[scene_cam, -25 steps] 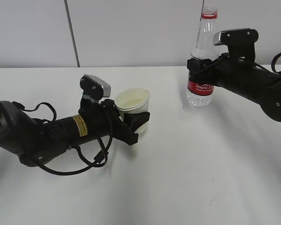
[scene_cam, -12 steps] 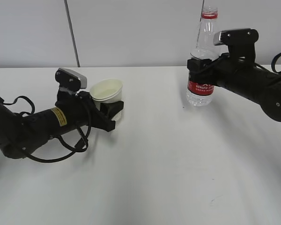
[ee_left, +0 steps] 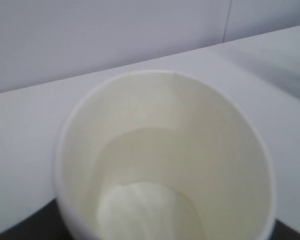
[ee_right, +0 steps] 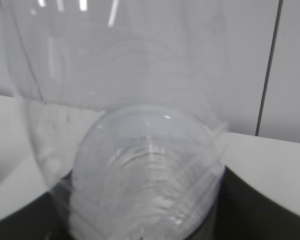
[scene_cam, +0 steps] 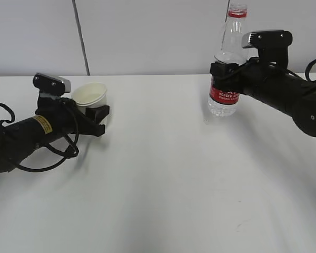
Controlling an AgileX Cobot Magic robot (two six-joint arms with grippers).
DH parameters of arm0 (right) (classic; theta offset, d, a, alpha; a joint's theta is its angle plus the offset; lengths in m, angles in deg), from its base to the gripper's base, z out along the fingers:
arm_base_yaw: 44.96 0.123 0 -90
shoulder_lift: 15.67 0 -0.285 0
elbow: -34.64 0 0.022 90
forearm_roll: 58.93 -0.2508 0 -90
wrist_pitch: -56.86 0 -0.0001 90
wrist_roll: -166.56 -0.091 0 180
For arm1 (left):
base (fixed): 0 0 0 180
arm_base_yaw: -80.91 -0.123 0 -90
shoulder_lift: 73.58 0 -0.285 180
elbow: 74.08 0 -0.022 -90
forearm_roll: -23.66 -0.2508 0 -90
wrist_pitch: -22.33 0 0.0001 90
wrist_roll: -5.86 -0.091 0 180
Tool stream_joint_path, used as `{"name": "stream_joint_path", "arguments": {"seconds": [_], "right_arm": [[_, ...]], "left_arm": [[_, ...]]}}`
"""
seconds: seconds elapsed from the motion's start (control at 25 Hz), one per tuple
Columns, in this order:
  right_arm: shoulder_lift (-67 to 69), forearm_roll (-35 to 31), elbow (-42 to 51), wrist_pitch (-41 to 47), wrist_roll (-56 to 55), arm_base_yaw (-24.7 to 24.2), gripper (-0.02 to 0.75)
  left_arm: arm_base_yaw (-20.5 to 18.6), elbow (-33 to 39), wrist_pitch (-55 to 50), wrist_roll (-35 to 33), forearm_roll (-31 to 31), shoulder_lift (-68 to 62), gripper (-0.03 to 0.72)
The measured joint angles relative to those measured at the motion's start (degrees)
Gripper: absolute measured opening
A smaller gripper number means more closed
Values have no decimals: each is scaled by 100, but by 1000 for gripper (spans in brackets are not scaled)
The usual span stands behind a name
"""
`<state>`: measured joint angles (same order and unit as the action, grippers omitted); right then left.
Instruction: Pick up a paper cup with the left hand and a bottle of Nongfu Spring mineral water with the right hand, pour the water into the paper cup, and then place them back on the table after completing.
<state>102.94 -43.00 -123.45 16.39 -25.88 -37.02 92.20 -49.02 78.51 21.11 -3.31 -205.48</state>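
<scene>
The white paper cup [scene_cam: 89, 95] stands upright at the far left, low over the table [scene_cam: 163, 179], with my left gripper [scene_cam: 99, 113] shut on its lower wall. In the left wrist view the cup [ee_left: 165, 155] fills the frame, and a faint curved line crosses its inner wall. The clear Nongfu Spring bottle [scene_cam: 227, 58], with a red label and a red neck ring, stands upright at the back right. My right gripper [scene_cam: 221, 71] is shut on its middle, just above the label. The bottle [ee_right: 140, 125] fills the right wrist view. I cannot tell whether either base touches the table.
A grey wall with a vertical seam [scene_cam: 80, 37] runs behind the table's far edge. Loose black cables [scene_cam: 47, 158] hang beside the left arm. White tabletop lies between the two arms.
The left arm has carried the cup leftwards and back, away from the middle. The bottle in the right gripper has barely moved.
</scene>
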Motion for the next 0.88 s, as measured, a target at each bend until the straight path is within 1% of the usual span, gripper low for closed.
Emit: {"name": "stream_joint_path", "arguments": {"seconds": [0.16,0.52,0.88], "right_arm": [[0,-14,0,-24,-106,0,408],[0,-14,0,-24,-141,0,407],[0,-18,0,-27,-141,0,407]], "left_arm": [[-101,0,-121,-165,247,0,380],[-112,0,-143,-323,591,-211,380],[-112,-40,182,-404,761,-409,380]]}}
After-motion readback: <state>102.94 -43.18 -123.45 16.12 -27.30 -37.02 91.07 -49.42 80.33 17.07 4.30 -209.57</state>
